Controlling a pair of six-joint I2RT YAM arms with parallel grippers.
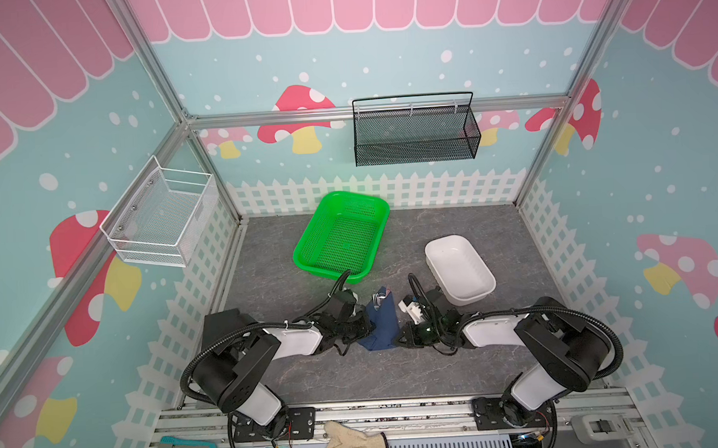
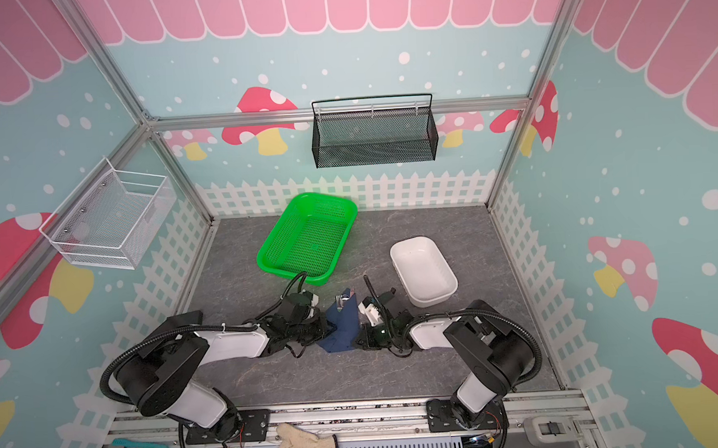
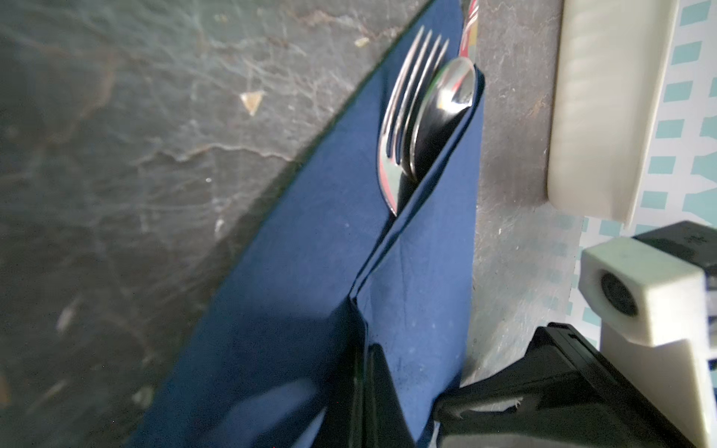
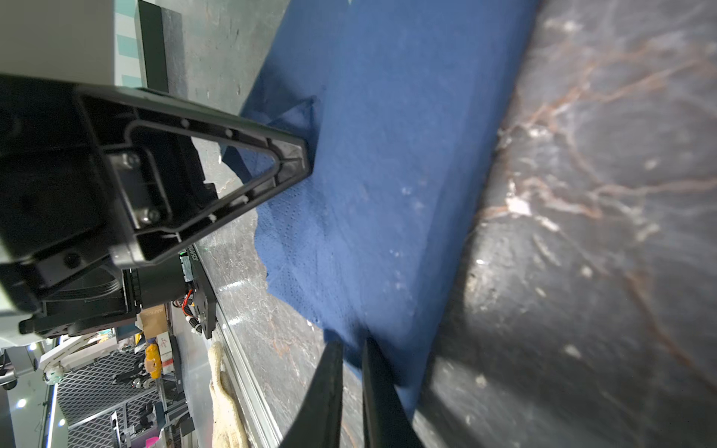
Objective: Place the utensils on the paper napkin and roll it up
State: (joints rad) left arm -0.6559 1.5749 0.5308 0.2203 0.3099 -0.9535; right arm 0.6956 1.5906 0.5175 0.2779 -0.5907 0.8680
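Paper napkin (image 1: 383, 326) is on the tabletop (image 1: 355, 373), roughly midway between its left and right edges and somewhat nearer the front edge than the far one. It's partly folded, not flat. One flap is laid lengthwise over the utensils (image 1: 378, 301), and its crease runs diagonally in the left wrist view.

Fork (image 3: 407, 97) and spoon (image 3: 442, 116) lie side by side inside the fold, with the spoon bowl overlapping the fork's edge. The tines and bowl stick out, at the napkin's far end, with a reddish strip showing just beyond them. The handles are hidden under the flap. In both top views they're just a silver glint at that end.

Left gripper (image 3: 362, 349) is at the napkin's left side, low on the tabletop. Its fingers (image 3: 378, 388) are pressed together, pinching a folded layer of the napkin.

Right gripper (image 4: 353, 345) is at the napkin's near right corner. Its fingers (image 4: 326, 388) are almost together with a thin slit left, and the napkin's edge is at the tips, not yet gripped.

Green basket (image 1: 341, 242) sits beyond the napkin toward the far edge, slightly left and not touching it. White tub (image 1: 459, 266) is right of the napkin, toward the right edge and apart from it, close to the right arm's wrist.

Off the tabletop, a beige glove (image 1: 350, 441) and a teal cutter (image 1: 186, 444) lie on the front rail (image 1: 399, 414). Black mesh basket (image 1: 413, 131) hangs on the back wall, white wire basket (image 1: 161, 221) on the left wall.
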